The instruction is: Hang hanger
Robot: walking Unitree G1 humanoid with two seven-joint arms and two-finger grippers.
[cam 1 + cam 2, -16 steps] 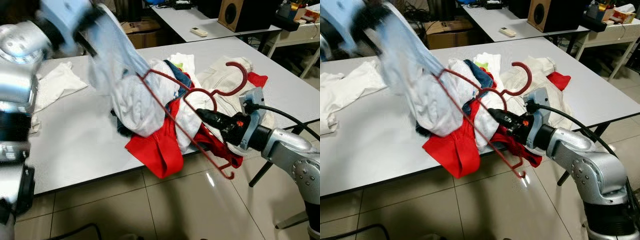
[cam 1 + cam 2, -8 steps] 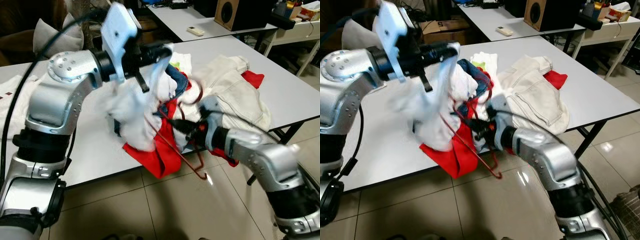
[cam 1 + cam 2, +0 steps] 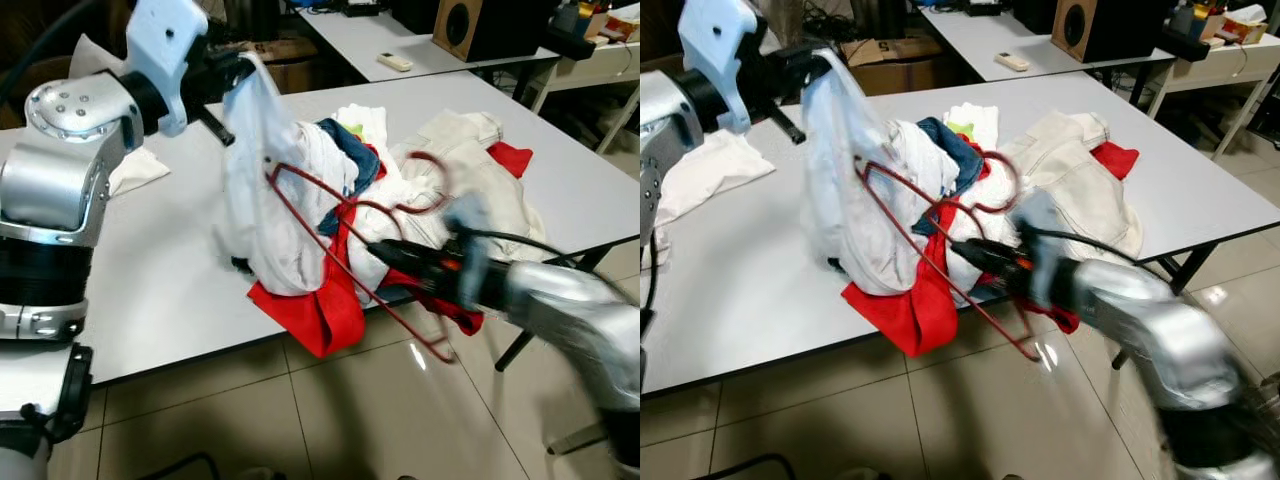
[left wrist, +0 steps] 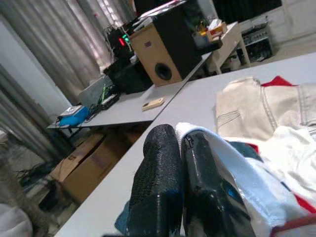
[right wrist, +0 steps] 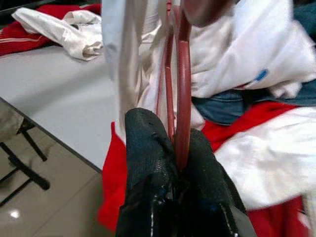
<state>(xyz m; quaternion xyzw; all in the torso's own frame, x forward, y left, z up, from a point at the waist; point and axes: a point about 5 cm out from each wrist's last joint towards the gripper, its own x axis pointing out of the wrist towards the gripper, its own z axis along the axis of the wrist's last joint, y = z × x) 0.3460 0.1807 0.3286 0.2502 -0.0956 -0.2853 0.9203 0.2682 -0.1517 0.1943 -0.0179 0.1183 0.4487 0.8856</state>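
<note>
The red hanger (image 3: 930,250) is clamped in the jaws of the right gripper (image 3: 975,253) at the bench's (image 3: 750,290) front edge, its lower bar jutting past that edge. A white garment (image 3: 855,190), pinched in the closed jaws of the left gripper (image 3: 232,72), is lifted above the clothes pile (image 3: 1040,190), with the hanger's far end against it.

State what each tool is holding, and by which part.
Left tool: shut on the white garment's upper edge. Right tool: shut on the red hanger's bar.
</note>
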